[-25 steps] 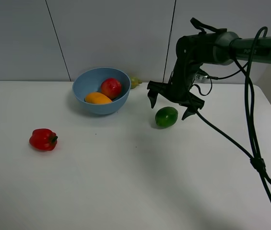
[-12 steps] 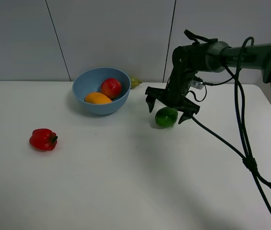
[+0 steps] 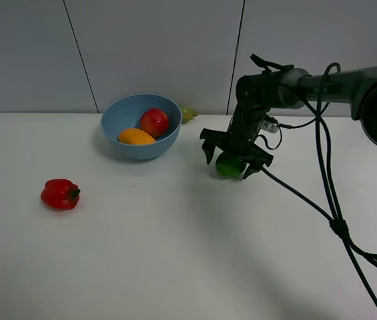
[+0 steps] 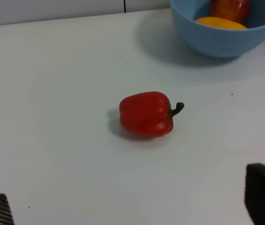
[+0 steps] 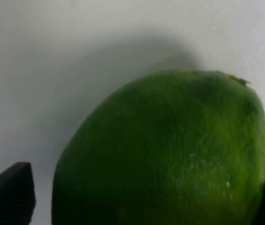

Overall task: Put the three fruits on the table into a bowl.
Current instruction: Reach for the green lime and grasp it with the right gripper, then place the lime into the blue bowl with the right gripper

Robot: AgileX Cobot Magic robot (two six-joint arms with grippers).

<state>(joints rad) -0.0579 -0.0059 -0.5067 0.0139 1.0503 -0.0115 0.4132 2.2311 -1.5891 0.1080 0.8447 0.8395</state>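
Observation:
The green fruit (image 3: 227, 167) lies on the white table (image 3: 175, 253), right of the light-blue bowl (image 3: 137, 151). The mango (image 3: 137, 137) and the pomegranate (image 3: 155, 122) lie inside the bowl. My right gripper (image 3: 229, 163) is open and low over the green fruit, one finger on each side. In the right wrist view the green fruit (image 5: 170, 154) fills the space between the fingertips (image 5: 8, 192) of the gripper (image 5: 139, 194). My left gripper (image 4: 130, 206) is open and empty, and out of the exterior view.
A red bell pepper (image 3: 60, 194) lies at the left of the table; it also shows in the left wrist view (image 4: 146, 113) with the bowl (image 4: 221, 42) beyond it. A small yellow-green fruit (image 3: 187, 114) lies behind the bowl. Black cables (image 3: 335, 220) hang from the right arm.
My right gripper has come down and slightly left, from above and beside the green fruit to straddling it. The fruits and the pepper have not moved.

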